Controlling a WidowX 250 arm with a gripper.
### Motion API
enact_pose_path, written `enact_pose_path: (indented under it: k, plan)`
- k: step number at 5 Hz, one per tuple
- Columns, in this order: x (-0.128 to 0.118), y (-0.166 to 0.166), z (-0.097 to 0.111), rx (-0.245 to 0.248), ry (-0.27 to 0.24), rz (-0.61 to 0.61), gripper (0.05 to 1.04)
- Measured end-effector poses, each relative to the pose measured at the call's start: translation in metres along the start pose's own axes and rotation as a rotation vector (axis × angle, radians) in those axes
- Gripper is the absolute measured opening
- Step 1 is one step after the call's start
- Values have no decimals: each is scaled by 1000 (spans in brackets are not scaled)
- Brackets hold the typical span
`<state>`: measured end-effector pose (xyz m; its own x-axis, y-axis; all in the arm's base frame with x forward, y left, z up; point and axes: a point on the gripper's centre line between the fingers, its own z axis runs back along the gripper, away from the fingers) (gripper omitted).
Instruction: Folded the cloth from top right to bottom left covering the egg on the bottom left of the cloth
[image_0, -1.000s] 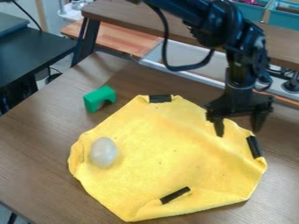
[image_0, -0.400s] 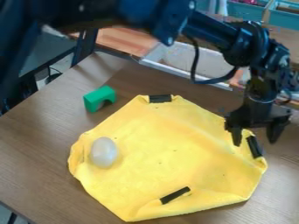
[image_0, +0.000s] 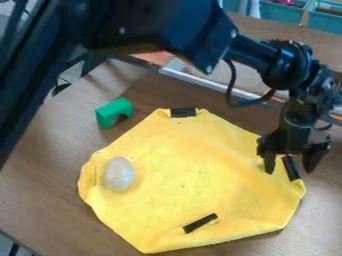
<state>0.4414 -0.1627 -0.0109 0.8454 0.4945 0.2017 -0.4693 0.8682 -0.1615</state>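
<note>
camera view: claw (image_0: 290, 171) at cloth (image_0: 194, 175) edge (egg (image_0: 119, 174) well apart)

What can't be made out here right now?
In the camera view:
- Table beneath the yellow cloth: hidden by the cloth.
- Cloth beneath the egg: hidden by the egg.
- Robot arm: cut off by the top and left edges.
- Whether the end effector touches the cloth: unclear at this slant.
</note>
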Motion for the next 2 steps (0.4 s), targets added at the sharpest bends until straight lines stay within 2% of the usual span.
enact_pose_path:
  k: [1, 2]
  plan:
    - [-1, -6, 0, -21, -16, 5, 806]
    - [-3, -5, -7, -42, -32, 35, 502]
